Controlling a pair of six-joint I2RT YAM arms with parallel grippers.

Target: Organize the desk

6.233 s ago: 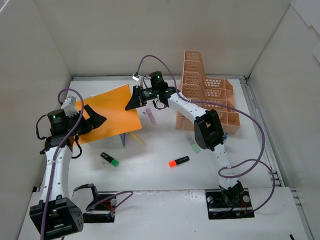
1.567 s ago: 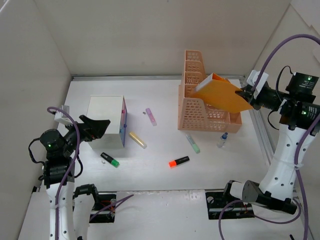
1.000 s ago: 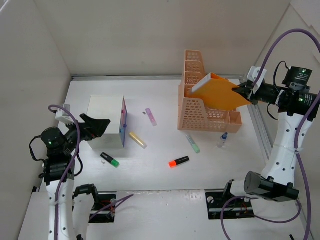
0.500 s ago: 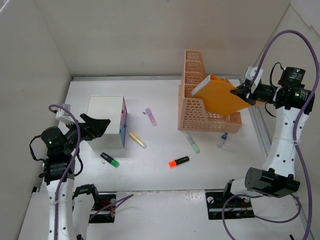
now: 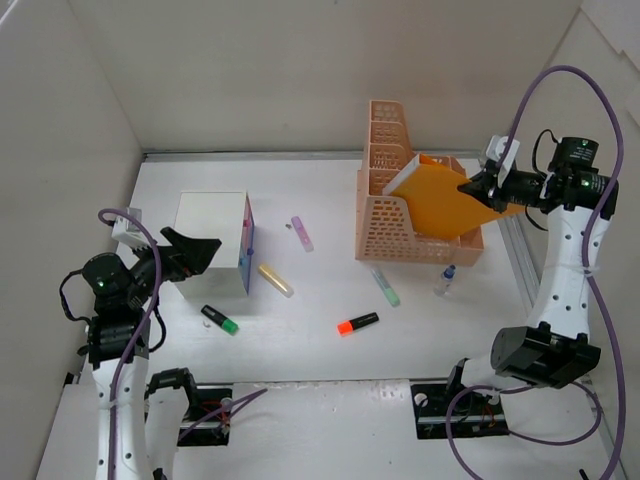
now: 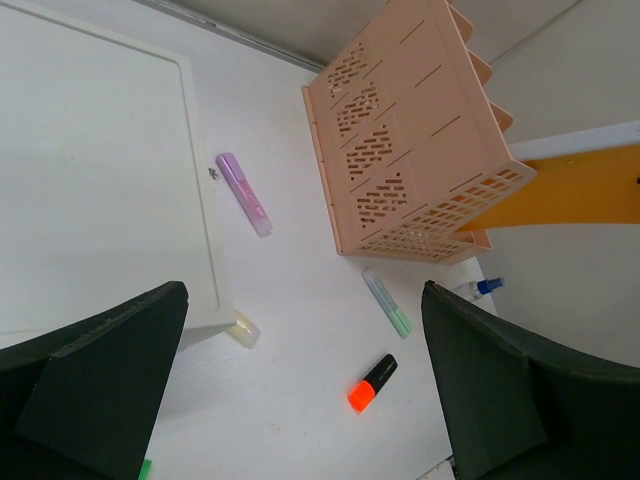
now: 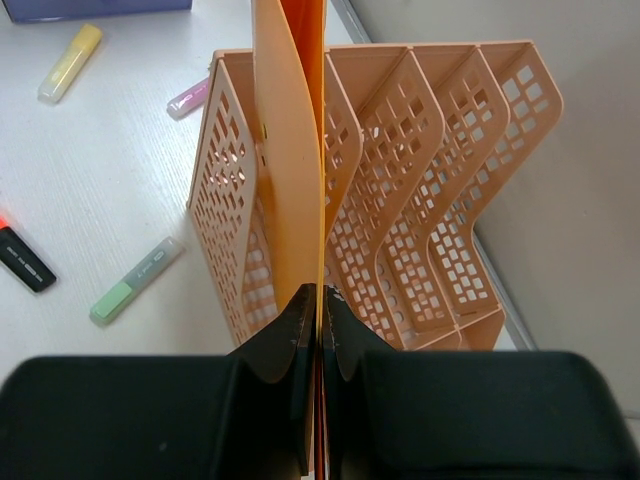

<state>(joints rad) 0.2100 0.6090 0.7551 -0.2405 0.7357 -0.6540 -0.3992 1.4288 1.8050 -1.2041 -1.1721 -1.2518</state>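
On the white desk stands a peach file rack with several slots. My right gripper is shut on an orange folder, holding it on edge and tilted over the rack. In the right wrist view the folder runs edge-on from my gripper along the front slots of the rack; I cannot tell which slot its lower edge is in. My left gripper hangs open beside the white drawer box, holding nothing.
Loose on the desk lie a purple highlighter, a yellow one, a green-capped black one, an orange-capped black one, a pale green one and a small blue-capped bottle. Walls enclose the desk.
The right gripper has carried the folder right and higher, closer over the rack. The left arm has risen a little and stayed open.
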